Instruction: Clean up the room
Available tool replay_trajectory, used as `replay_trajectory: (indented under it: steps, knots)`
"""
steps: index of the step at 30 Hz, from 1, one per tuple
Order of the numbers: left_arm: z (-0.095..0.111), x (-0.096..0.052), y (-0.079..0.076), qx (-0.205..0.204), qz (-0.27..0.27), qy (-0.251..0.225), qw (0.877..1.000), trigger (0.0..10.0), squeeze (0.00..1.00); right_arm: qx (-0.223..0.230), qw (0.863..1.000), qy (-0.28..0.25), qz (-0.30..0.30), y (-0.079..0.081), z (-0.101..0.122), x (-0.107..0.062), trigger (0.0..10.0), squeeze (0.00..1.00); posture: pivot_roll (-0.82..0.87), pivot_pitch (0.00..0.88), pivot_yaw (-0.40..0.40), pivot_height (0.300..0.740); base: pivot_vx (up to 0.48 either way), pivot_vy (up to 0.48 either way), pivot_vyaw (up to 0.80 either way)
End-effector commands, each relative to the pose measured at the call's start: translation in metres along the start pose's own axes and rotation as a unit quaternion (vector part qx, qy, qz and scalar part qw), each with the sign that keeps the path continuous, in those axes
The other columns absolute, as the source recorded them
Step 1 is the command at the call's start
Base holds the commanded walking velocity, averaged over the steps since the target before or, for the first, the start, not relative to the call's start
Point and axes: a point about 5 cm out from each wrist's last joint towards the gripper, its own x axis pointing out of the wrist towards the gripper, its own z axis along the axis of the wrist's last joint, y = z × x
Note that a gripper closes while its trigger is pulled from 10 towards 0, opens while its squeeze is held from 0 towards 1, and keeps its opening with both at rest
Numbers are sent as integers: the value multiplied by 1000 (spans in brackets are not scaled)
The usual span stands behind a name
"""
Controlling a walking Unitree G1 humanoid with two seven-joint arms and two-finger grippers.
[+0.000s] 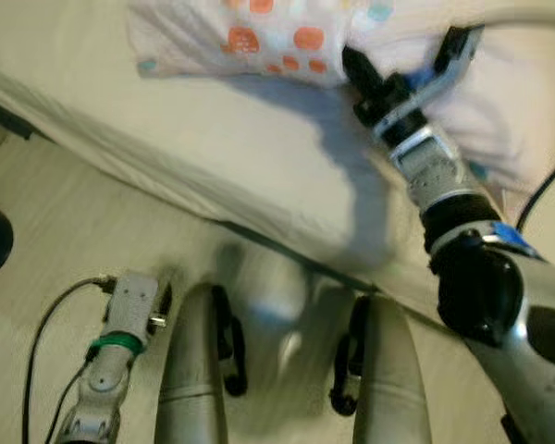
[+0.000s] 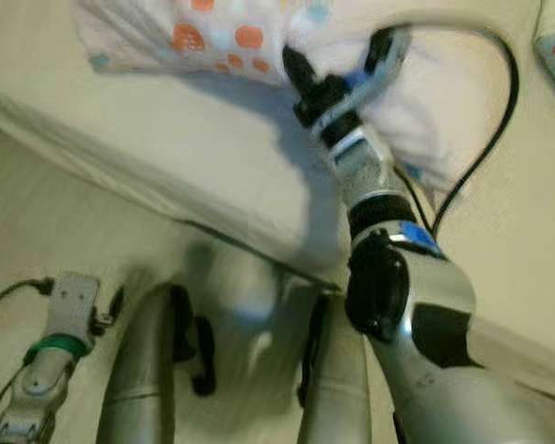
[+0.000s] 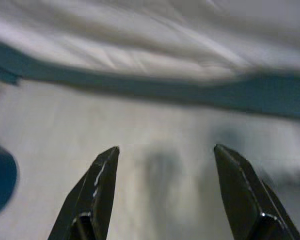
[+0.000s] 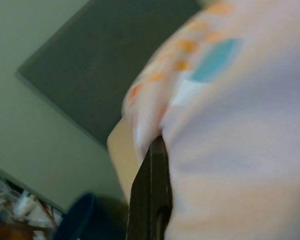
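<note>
L gripper (image 3: 162,192) low by robot's legs (image 1: 194,370), over pale floor (image 1: 55,231), fingers (image 3: 97,190) wide apart, nothing betw them. Bed edge (image 1: 166,176) just ahead of its tips. Farther out, R gripper (image 1: 402,79) reaches onto bed; white pillow w/ orange + blue spots (image 1: 259,32) pressed against its one visible finger (image 4: 151,195). Can't tell if R is closed on it.

One bed (image 1: 259,157). One white pillow (image 1: 277,32) with orange and blue spots, at the top of the frame. Two robot arms, two robot legs.
</note>
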Motion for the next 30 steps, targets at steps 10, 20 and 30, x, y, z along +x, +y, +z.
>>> replay_trajectory:
  steps: [10, 20, 30]
  knots:
    - [-27, -1, -9, -96, 22, 67, 993, 10000, 0, 58, 989, 122, -64, -6, -92, -54, 0, 0, -29, 33, 36, 616, 0, 0, 0]
    - [-38, -3, -20, -126, 18, 95, 987, 10000, 0, 38, 980, 126, -150, -21, -91, -66, 2824, 0, -39, 11, 43, 641, 0, 0, 0]
    - [-31, 1, -34, -177, -19, 73, 981, 10000, 0, 38, 945, 51, -320, -62, -64, -111, 10000, 1000, -44, 27, 41, 641, 0, 0, 0]
